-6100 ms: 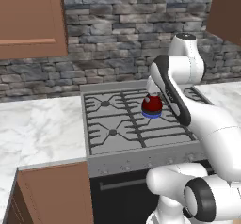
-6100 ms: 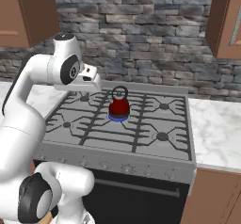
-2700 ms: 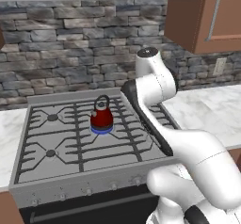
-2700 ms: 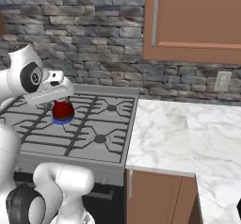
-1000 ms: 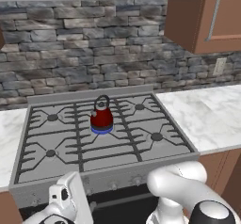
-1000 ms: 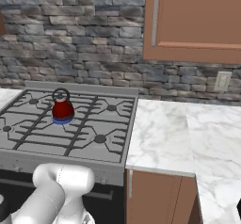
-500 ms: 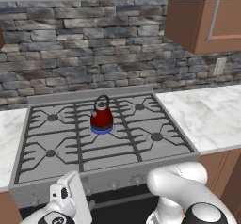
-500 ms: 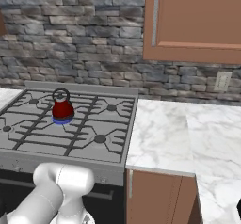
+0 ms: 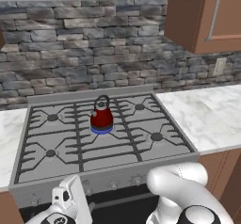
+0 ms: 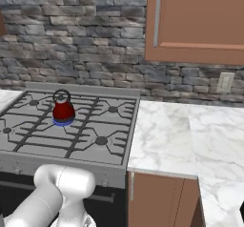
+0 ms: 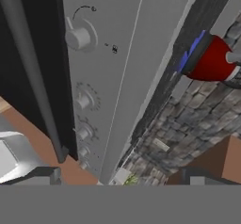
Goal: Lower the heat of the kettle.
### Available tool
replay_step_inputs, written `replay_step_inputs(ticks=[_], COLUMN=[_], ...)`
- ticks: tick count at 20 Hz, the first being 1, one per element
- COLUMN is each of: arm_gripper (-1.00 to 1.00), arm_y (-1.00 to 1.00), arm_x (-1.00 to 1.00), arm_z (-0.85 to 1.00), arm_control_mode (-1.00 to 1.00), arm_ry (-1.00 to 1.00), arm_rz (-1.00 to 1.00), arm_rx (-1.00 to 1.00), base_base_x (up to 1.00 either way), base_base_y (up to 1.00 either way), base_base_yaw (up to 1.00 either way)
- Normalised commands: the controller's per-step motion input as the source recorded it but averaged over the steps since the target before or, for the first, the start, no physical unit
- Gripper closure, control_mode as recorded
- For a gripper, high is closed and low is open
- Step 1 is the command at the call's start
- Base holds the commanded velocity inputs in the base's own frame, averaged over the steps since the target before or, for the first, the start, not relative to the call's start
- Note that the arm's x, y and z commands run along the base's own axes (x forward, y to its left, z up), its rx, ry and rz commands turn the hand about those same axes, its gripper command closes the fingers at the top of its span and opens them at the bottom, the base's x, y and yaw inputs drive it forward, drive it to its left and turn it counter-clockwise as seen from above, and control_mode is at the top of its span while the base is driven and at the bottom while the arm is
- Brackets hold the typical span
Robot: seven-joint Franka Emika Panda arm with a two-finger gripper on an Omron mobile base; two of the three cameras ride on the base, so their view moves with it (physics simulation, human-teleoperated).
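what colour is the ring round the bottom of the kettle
Blue: the burner's flame, under the dark-red body of the kettle; it shows best in the left base view.

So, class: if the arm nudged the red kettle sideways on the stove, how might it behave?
The kettle looks rigid. Its rounded body on a wide base suggests it would not tip easily. Sitting on the ridged stove grate, it would probably catch rather than slide smoothly.

A home kitchen: grey gas stove (image 9: 56, 166) with black grates, grey stone backsplash (image 9: 70, 53), white marble bench (image 10: 176, 140), brown wooden cabinets (image 10: 195, 21).
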Motion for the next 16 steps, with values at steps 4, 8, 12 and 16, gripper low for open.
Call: replay_step_inputs(ticks=[4, 8, 12, 16], arm_gripper=[-1.00, -1.00, -1.00, -1.00], arm_y=[0.00, 0.00, 0.00, 0.00], arm_x=[0.16, 0.17, 0.10, 0.09], arm_z=[-0.33, -0.19, -0.18, -0.15], arm_control_mode=[-1.00, -1.00, -1.00, -1.00], arm_ry=[0.00, 0.00, 0.00, 0.00], arm_rz=[0.00, 0.00, 0.00, 0.00], arm_rx=[0.00, 0.00, 0.00, 0.00], base_base_x=[0.00, 0.00, 0.00, 0.00], base_base_y=[0.00, 0.00, 0.00, 0.00], base_base_yaw=[0.00, 0.00, 0.00, 0.00])
